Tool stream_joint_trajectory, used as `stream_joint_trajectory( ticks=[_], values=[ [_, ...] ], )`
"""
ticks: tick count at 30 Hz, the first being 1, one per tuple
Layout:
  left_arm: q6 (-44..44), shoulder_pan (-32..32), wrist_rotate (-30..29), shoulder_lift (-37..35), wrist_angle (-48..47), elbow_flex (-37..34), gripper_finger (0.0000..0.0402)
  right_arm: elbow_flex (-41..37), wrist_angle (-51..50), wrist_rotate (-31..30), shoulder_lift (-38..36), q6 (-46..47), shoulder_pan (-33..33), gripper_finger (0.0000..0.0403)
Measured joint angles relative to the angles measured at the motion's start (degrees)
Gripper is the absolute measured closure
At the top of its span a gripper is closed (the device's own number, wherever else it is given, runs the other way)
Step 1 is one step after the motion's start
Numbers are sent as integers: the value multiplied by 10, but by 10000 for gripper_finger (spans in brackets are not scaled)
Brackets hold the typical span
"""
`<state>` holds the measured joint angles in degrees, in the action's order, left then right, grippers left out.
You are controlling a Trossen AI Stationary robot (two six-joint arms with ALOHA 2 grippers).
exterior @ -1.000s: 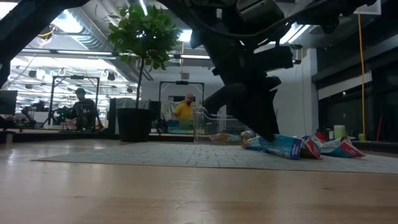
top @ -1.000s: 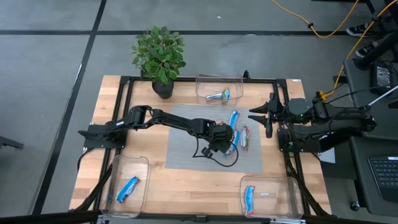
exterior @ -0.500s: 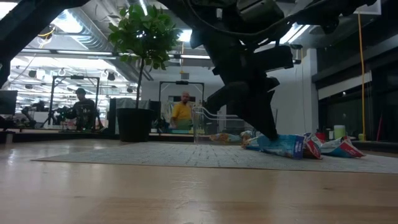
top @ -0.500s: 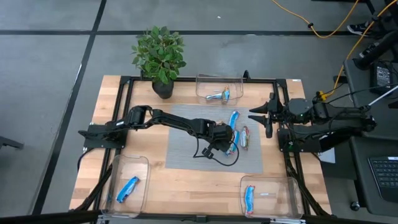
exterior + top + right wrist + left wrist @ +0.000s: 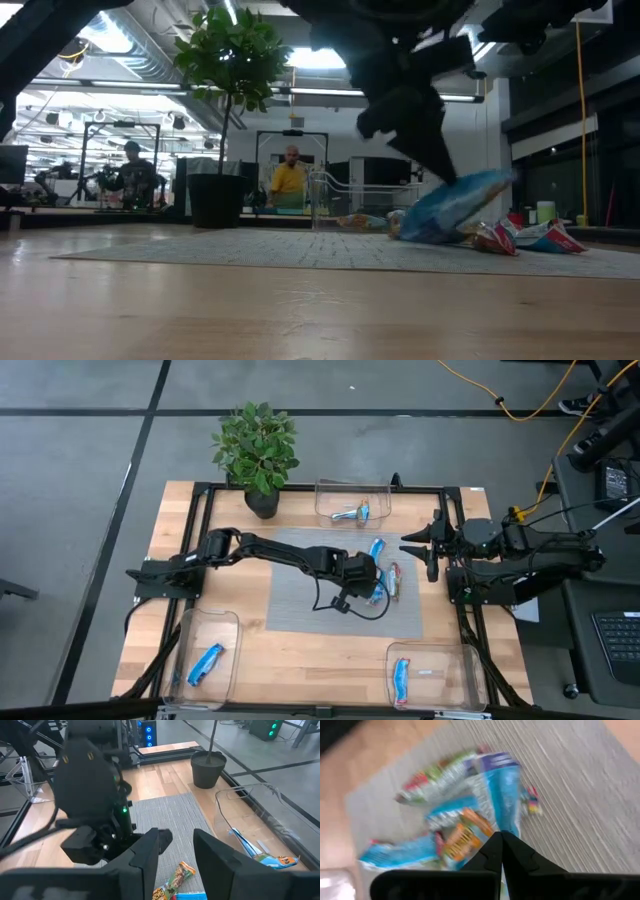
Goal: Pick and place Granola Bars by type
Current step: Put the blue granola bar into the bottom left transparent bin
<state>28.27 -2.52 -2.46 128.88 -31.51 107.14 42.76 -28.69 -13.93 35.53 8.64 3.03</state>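
Granola bars lie on the grey mat (image 5: 300,595) at mid-table: a blue bar (image 5: 376,548) and an orange-green bar (image 5: 394,582). Beside them my left gripper (image 5: 370,586) is shut on another blue bar (image 5: 450,208), which shows tilted in the low view. Two more bars (image 5: 548,237) lie flat on the mat behind it. My right gripper (image 5: 424,550) waits open at the table's right edge, holding nothing; the right wrist view shows its fingers apart (image 5: 177,855). My left gripper pinches the blue bar between its two shut fingers (image 5: 501,840) at the wrapper's near end (image 5: 506,825). The fingers slant down from the table's left. The bar is tilted, its held end (image 5: 485,185) raised and its other end (image 5: 408,230) low by the mat.
A clear bin (image 5: 352,488) at the far edge holds two bars (image 5: 352,513). The near-left bin (image 5: 228,622) holds a blue bar (image 5: 205,663), and the near-right bin (image 5: 450,652) holds a red-blue bar (image 5: 400,680). A potted plant (image 5: 258,455) stands at the far left.
My left gripper has risen from the mat with the blue bar. The bar lay flat among the others; now its held end is lifted and it stands tilted. The other bars have stayed in place.
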Motion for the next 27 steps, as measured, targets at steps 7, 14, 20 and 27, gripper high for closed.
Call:
stream_joint_trajectory(
  ticks=[7, 14, 20, 27],
  values=[
    [21, 0, -29, -2, -27, 34, 400, 0, 0, 0, 0, -1, 0, 276],
    [7, 8, -25, -3, -36, 38, 399, 0, 0, 0, 0, -1, 0, 276],
    [-3, 16, 16, -1, -50, 38, 379, 0, 0, 0, 0, -3, 0, 276],
    [23, 16, 36, 4, -62, 38, 298, 0, -2, 0, 0, -3, 0, 276]
  ],
)
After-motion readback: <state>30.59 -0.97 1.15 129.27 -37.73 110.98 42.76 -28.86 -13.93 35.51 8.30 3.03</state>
